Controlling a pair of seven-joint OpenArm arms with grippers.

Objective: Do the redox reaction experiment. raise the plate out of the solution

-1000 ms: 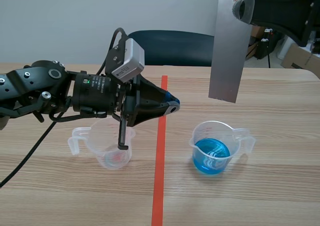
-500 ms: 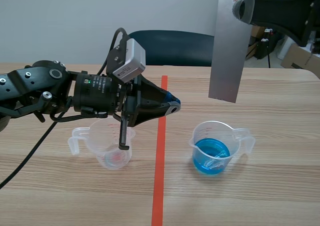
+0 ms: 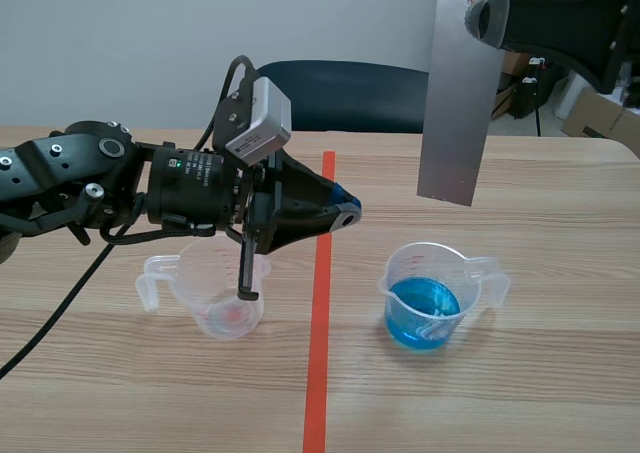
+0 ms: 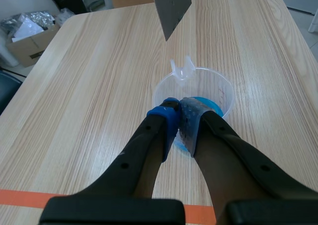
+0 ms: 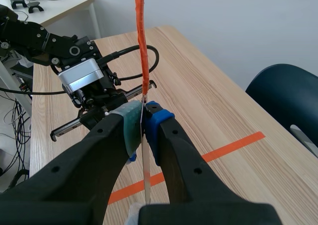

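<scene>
Plate (image 3: 455,123) hangs well clear above the beaker of blue solution (image 3: 424,301) toward the table's (image 3: 560,383) right edge, its top pinched by the right gripper (image 3: 482,18). The left gripper (image 4: 179,111) is closed and empty. The raise looks done.

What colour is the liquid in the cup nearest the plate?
Blue liquid; clearest in the scene view.

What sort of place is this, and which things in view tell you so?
Probably a robotics lab or workroom, set up for a chemistry demonstration: a black robot arm over a wooden table, a metal plate held up clear of a cup of blue solution, and a cardboard box nearby.
</scene>
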